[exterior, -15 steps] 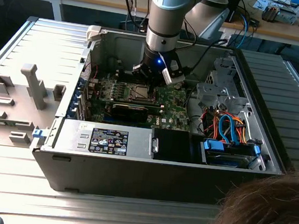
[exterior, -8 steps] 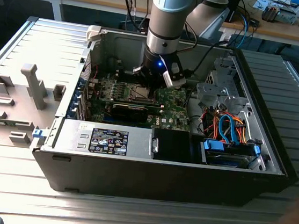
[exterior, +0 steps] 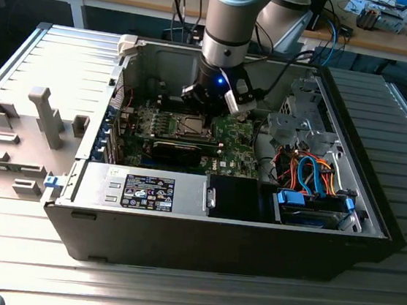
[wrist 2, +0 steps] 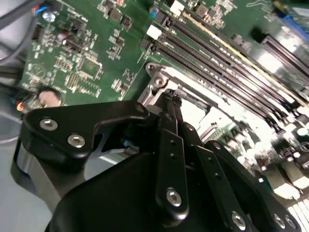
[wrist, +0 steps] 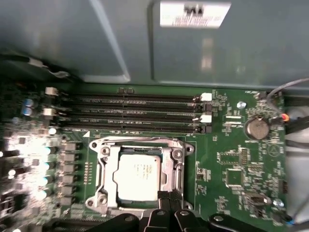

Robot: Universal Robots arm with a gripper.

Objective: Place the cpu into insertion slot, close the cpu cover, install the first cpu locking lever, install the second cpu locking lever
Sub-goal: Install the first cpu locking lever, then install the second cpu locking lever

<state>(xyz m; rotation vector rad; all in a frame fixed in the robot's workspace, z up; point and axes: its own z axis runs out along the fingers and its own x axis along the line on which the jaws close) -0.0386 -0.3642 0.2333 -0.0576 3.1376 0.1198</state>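
**CPU seated in socket, cover down, gripper at socket edge**

The cpu (wrist: 139, 178), a small flat square chip with a dull silver-grey metal top, is seen lying in the insertion slot (wrist: 103, 186), the square dark-framed socket of the green circuit board (wrist: 231, 159). The cpu cover (wrist: 170, 169), a thin silver-grey metal frame plate with a large square window, is seen folded down around the chip, the chip's top showing through the window. Whether either locking lever is latched cannot be told from these views.

Beside the socket, long narrow black memory slots (wrist: 135, 113) are noted, running parallel, with white end clips. A round silver coin battery (wrist: 256, 128) is noted further along the board.

In the exterior view the board is seen inside an open dark metal computer case (exterior: 216, 235) on a ribbed grey table (exterior: 67, 56); orange and blue cables (exterior: 311, 172) are bundled at the exterior view's right.

The grey arm (exterior: 229, 23) is posed straight down into the case. The black gripper (wrist: 169, 197) is seen with fingertips pressed together, clenched on nothing visible, at the socket frame's edge.
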